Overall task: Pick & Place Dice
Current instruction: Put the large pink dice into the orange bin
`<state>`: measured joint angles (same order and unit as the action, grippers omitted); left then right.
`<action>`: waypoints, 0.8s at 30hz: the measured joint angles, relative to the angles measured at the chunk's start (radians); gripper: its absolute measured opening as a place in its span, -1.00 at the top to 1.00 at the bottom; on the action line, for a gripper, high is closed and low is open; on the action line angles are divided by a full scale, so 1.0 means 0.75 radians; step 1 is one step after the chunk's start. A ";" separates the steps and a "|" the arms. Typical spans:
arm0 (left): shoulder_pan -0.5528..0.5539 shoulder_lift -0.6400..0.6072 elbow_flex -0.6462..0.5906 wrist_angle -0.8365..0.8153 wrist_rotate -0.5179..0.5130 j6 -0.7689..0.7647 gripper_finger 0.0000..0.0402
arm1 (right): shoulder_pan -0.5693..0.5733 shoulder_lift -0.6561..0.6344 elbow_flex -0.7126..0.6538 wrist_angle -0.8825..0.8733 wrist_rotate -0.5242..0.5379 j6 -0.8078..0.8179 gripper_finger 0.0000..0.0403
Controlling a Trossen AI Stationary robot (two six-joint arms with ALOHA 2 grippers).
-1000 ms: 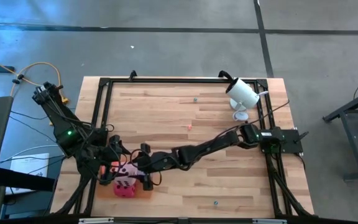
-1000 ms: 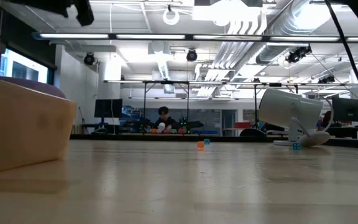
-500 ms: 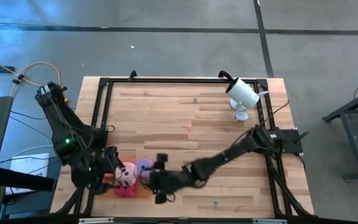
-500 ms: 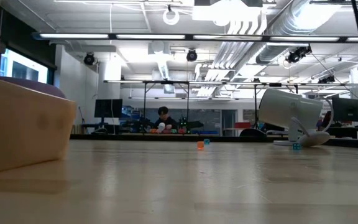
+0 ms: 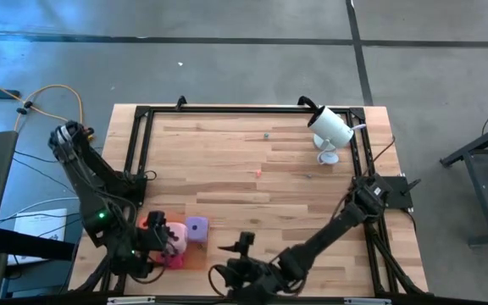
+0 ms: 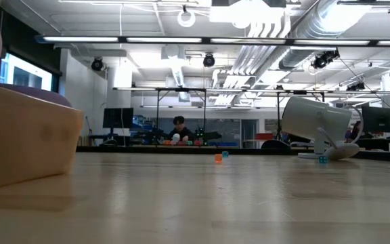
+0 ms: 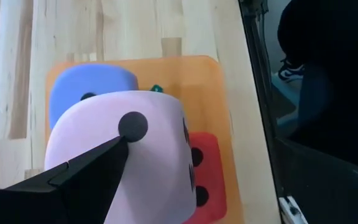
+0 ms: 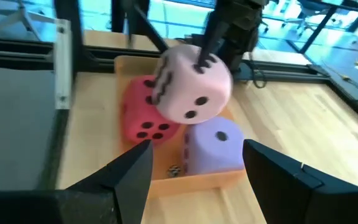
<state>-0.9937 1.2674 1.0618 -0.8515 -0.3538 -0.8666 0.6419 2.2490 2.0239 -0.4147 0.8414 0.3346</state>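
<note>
Now the left hand (image 5: 161,240) is wide open at the light pink die (image 8: 193,87), just above the magenta die (image 8: 143,118) and purple die (image 8: 215,148) on the orange tray (image 7: 210,87). Right hand (image 8: 194,177), empty, half open, waits nearby. Pushed off-centre, the pink die would probably roll onto the surface (image 5: 252,152).

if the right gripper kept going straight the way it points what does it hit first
Probably the purple die on the orange tray, dead ahead between the right gripper's open fingers; the pink die sits higher behind. Depth is uncertain.
</note>
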 joint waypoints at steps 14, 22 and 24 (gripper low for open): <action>0.013 -0.200 -0.011 -0.413 -0.015 -0.342 -0.98 | 0.019 0.000 0.000 -0.002 -0.006 0.012 -0.18; 0.001 -0.133 -0.010 -0.306 -0.012 -0.267 -0.98 | 0.016 0.000 0.000 -0.002 -0.006 0.012 -0.18; 0.001 -0.109 -0.008 -0.266 0.017 -0.258 -0.98 | 0.016 0.000 0.000 -0.002 -0.007 0.012 -0.18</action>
<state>-0.9932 1.1854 1.0556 -1.0507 -0.3410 -1.0601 0.6537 2.2490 2.0239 -0.4164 0.8360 0.3439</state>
